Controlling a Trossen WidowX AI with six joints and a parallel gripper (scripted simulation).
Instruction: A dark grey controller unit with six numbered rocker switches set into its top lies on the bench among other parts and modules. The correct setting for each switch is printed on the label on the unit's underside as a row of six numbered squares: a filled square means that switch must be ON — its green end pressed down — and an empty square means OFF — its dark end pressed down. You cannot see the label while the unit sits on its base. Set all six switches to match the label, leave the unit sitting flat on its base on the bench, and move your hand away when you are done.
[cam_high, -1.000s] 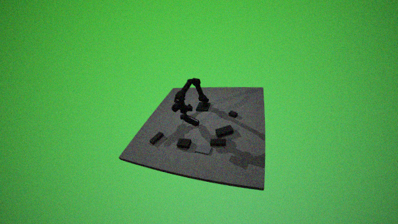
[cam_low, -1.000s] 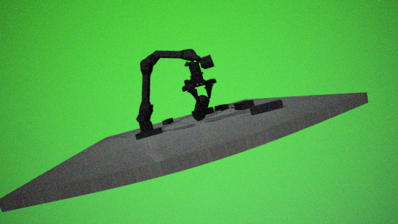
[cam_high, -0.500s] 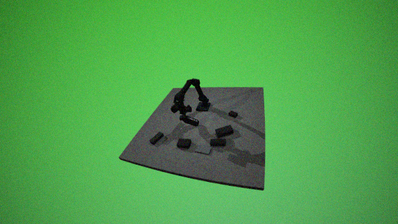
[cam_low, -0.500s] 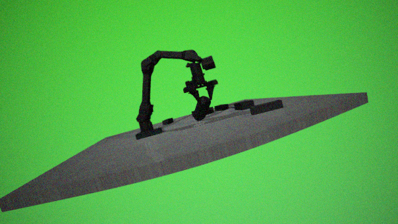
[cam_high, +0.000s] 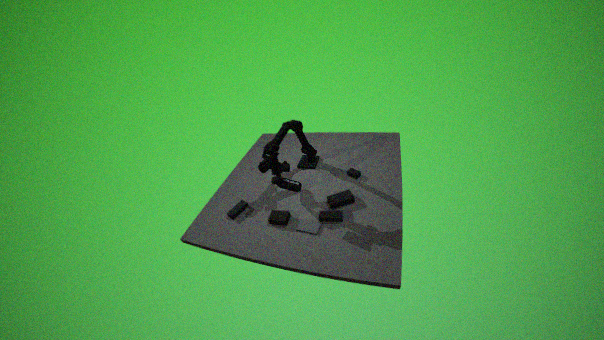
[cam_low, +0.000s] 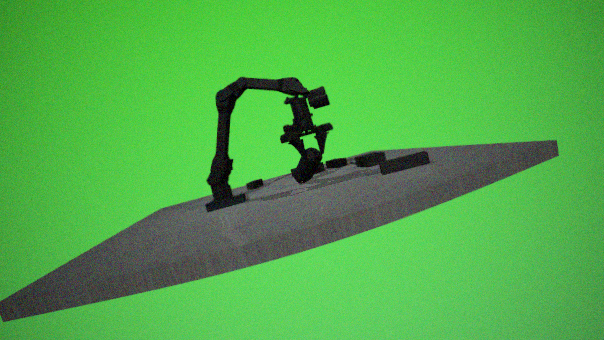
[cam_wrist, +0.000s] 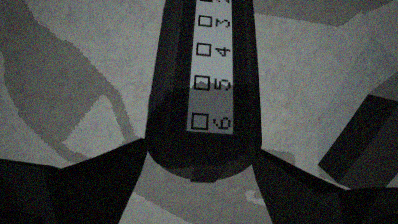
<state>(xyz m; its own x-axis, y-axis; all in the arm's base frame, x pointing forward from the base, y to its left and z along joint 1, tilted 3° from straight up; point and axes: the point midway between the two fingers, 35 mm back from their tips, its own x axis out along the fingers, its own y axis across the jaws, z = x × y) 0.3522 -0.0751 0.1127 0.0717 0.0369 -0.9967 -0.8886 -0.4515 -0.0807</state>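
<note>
The controller unit (cam_high: 288, 184) (cam_low: 306, 166) (cam_wrist: 175, 100) is dark and turned over, with its underside towards the wrist camera. My gripper (cam_high: 278, 176) (cam_low: 312, 154) (cam_wrist: 200, 150) is shut on it, one finger on each side near the number 6 end. The unit looks tilted; whether its lower part touches the bench I cannot tell. The white label (cam_wrist: 215, 65) shows empty squares for 3, 4, 5 and 6, partly in shadow. Square 2 is cut by the top edge of the wrist view with a dark part showing; square 1 is out of view. The rocker switches are hidden.
Dark blocks stand on the bench (cam_high: 280, 250) (cam_low: 225, 250): one at the left (cam_high: 238, 210), one at the front (cam_high: 279, 217), two to the right (cam_high: 331, 216) (cam_high: 341, 199), and a small one (cam_high: 354, 173) behind. A dark block (cam_wrist: 357, 135) lies right of the unit in the wrist view.
</note>
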